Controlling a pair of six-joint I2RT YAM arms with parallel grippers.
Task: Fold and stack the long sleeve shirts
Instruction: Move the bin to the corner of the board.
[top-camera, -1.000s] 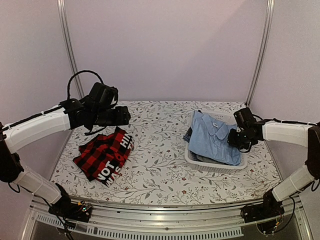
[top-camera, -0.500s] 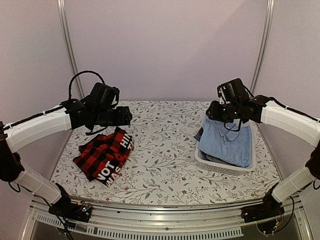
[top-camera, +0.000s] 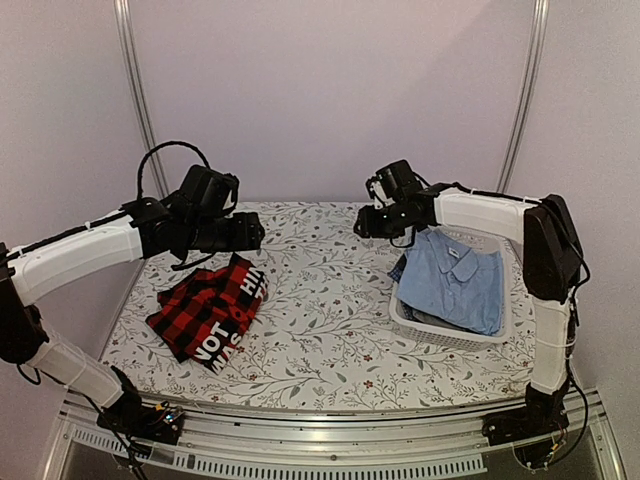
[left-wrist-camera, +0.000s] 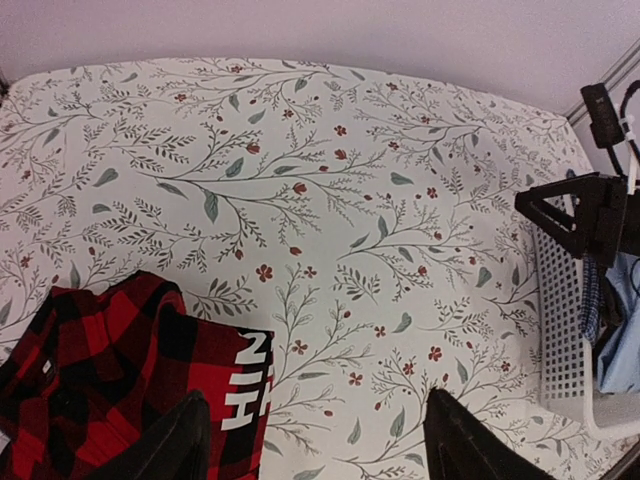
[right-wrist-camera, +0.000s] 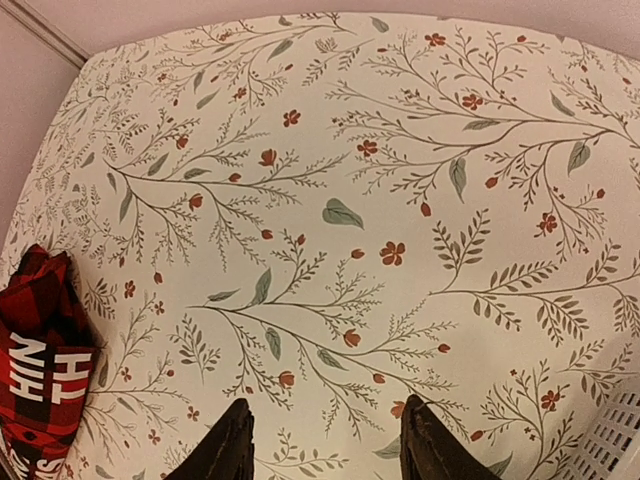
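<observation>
Since blue shirt in basket at bench right edge looks limp, light: pinch collar. Apart, empty: left gripper, right gripper.

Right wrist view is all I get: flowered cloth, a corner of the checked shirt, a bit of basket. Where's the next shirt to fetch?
Observer: A light blue shirt lies in the white basket, to the right of your right gripper, which is open and empty.
Operator: And the left arm?
Observer: The left gripper hovers open above the red-and-black shirt, not touching it.
Operator: How does that shirt lie?
Observer: Roughly folded on the left side of the table, white letters up.
</observation>
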